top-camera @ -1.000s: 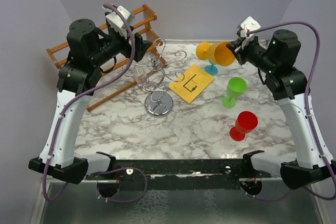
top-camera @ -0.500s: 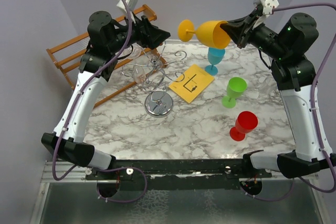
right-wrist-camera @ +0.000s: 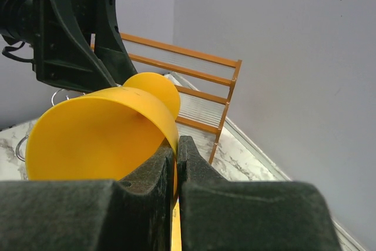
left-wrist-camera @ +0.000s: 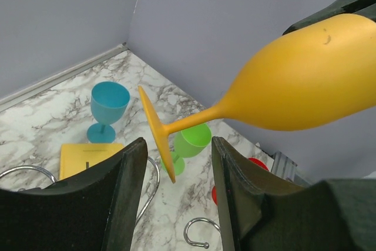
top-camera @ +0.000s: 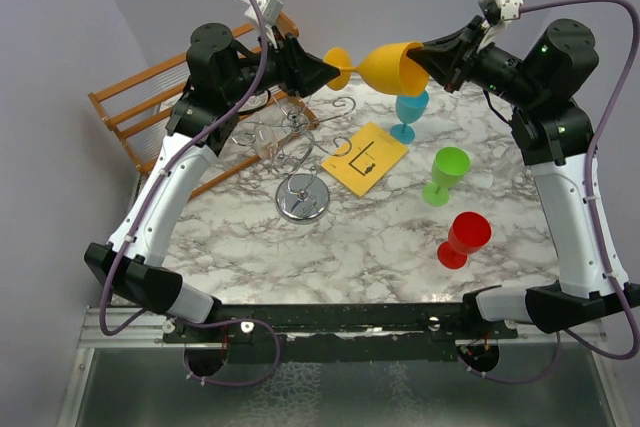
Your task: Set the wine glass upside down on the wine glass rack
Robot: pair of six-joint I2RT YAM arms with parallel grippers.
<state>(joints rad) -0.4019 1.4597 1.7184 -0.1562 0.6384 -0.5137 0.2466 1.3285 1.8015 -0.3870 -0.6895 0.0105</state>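
The orange wine glass (top-camera: 385,65) lies on its side in the air above the back of the table. My right gripper (top-camera: 432,62) is shut on its rim, as the right wrist view (right-wrist-camera: 100,139) shows, with one finger inside the bowl and one outside. The foot points left. My left gripper (top-camera: 325,72) is open, and in the left wrist view the foot (left-wrist-camera: 157,133) sits just ahead of and between its fingers (left-wrist-camera: 132,174), not touching them. The chrome wine glass rack (top-camera: 303,197) stands below, and its hooks (left-wrist-camera: 200,230) show under the left gripper.
A clear glass (top-camera: 268,144) hangs among the rack's wires. A blue glass (top-camera: 410,112), a green glass (top-camera: 447,172) and a red glass (top-camera: 465,237) stand at the right. A yellow card (top-camera: 365,159) lies mid-table. A wooden shelf rack (top-camera: 150,107) is at the back left.
Only the right arm has risen. The right gripper carried the orange glass up and leftward, and the left gripper swung right to meet its foot.
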